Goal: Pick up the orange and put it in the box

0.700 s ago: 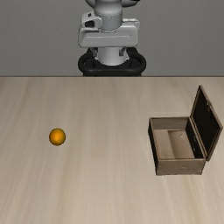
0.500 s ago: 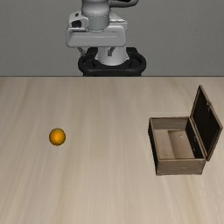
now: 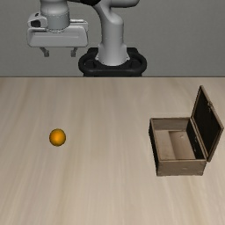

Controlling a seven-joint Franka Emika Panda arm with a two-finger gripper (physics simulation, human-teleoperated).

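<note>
A small orange (image 3: 57, 137) lies on the wooden table at the exterior view's left. A brown wooden box (image 3: 181, 145) stands at the right with its lid swung up and open, its inside bare. My gripper (image 3: 54, 51) hangs high above the table's far left edge, well above and behind the orange. Its two short fingers (image 3: 44, 52) point down with a gap between them and nothing held.
The robot's black base (image 3: 112, 63) stands at the far edge of the table, center. The pale wooden tabletop (image 3: 105, 176) stretches between the orange and the box.
The arm has swung toward the exterior view's left, carrying the gripper from above the base to above the far left side. Orange and box have not moved.
</note>
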